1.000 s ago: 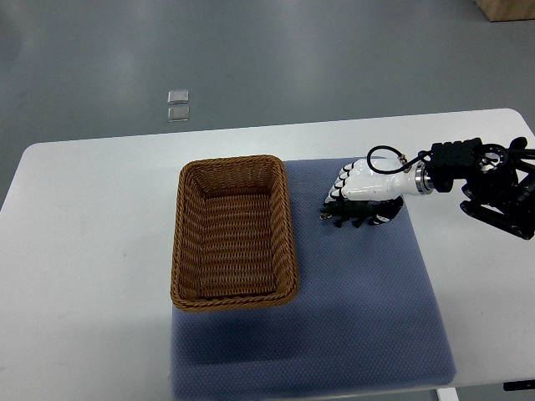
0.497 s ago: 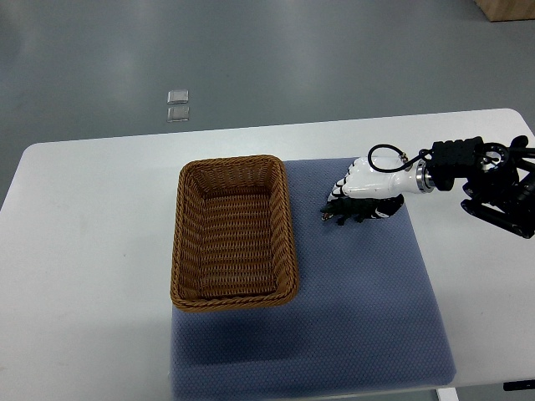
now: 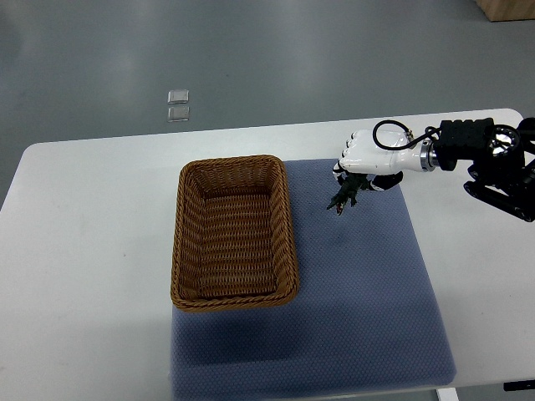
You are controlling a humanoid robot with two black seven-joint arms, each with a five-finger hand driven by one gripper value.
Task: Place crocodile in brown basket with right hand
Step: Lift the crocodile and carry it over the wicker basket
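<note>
While R hand [image 3: 368, 159] fingers [image 3: 344, 164] grip it, crocodile [image 3: 343, 195] dangles below them.

Woven wicker basket [image 3: 235, 232], matt textured mat [image 3: 368, 292], glossy plastic robot hand [image 3: 368, 160]

1 crocodile [image 3: 344, 195], 1 brown basket [image 3: 179, 238], 1 hand [image 3: 368, 159], 1 mat [image 3: 368, 288] and 1 table [image 3: 92, 251].

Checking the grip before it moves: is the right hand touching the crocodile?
Touching. The top view shows the right hand closed around one end of the crocodile, the rest sticking out beneath it.
</note>
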